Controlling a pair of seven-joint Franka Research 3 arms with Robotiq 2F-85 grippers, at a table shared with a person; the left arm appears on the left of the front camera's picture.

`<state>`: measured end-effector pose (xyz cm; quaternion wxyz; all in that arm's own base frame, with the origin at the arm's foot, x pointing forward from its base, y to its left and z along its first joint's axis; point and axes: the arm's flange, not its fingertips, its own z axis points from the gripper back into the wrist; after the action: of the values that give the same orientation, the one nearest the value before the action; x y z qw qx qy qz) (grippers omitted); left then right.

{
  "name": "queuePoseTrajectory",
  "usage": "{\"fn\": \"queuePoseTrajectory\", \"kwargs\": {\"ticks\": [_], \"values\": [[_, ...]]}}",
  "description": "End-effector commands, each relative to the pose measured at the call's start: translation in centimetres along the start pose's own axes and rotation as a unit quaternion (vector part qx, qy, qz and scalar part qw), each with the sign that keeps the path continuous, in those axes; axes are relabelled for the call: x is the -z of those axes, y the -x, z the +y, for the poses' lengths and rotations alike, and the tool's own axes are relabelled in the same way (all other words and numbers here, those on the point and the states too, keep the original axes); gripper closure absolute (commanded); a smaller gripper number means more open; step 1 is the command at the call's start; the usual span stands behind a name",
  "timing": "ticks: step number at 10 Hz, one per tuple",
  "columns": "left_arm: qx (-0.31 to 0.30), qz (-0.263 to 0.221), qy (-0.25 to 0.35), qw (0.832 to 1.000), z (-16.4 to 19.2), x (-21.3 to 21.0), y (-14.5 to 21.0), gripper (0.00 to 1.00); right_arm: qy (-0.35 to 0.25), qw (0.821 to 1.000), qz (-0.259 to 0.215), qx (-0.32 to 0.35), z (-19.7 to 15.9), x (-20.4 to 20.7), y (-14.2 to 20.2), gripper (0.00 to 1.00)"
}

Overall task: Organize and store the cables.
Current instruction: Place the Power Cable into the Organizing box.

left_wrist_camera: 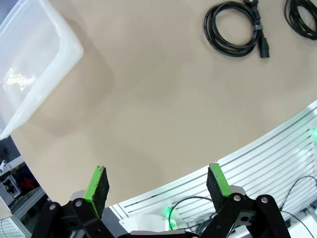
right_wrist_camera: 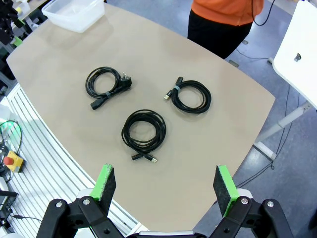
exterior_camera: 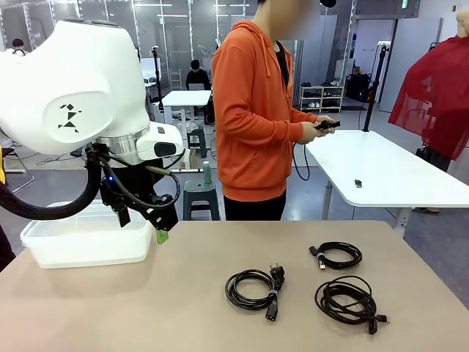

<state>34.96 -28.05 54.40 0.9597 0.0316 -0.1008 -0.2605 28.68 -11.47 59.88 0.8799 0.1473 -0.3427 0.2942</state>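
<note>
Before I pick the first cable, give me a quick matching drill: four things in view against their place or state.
Things:
1. coil with chunky plugs
2. clear bin
3. left tool
4. person's hand

Places or states:
A. open, holding nothing
B. holds a small black device
C. lies mid-table
D. sits at the far left corner of the table

Pairs: 1-C; 2-D; 3-A; 4-B
</note>
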Motion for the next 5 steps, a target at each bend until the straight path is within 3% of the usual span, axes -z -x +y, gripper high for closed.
{"fn": "queuePoseTrajectory", "kwargs": {"ticks": [1,3,5], "values": [[0.016,-0.004,0.001,1.000,0.1,0.0,-0.1,0.00,-0.001,1.000,-0.002,-0.001,0.0,0.1,0.0,0.00],[0.000,0.014,0.011,1.000,-0.8,0.8,-0.6,0.00,-0.001,1.000,-0.002,-0.001,0.0,0.1,0.0,0.00],[0.000,-0.003,0.019,1.000,-4.0,3.7,-4.5,0.00,-0.001,1.000,-0.002,-0.001,0.0,0.1,0.0,0.00]]}}
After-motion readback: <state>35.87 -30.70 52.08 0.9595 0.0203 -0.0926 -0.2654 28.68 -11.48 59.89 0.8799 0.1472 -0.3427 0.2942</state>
